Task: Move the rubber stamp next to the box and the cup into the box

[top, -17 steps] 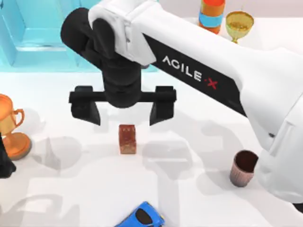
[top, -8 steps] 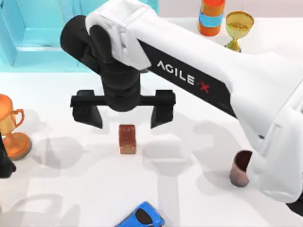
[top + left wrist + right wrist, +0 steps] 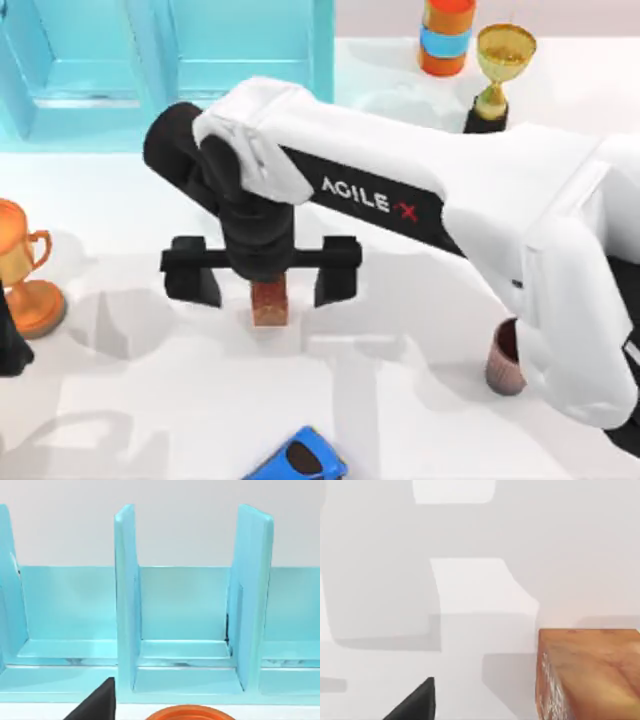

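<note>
Reddish-brown rubber stamp [image 3: 269, 301] stands between spread fingers of right pincer [image 3: 261, 285]. Centre, lower, pinch evenly. Left pincer [image 3: 10, 345] parked at surface's left; state untellable.

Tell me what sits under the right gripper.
Under the right gripper, open and astride it, stands the rubber stamp on the white table. The wrist covers the stamp's top; its lower block shows.

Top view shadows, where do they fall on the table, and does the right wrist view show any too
Top view: soft grey arm shadows spread over the white table around the rubber stamp and beside the cup. Right wrist view: blocky grey shadows cross the table beside the stamp.
</note>
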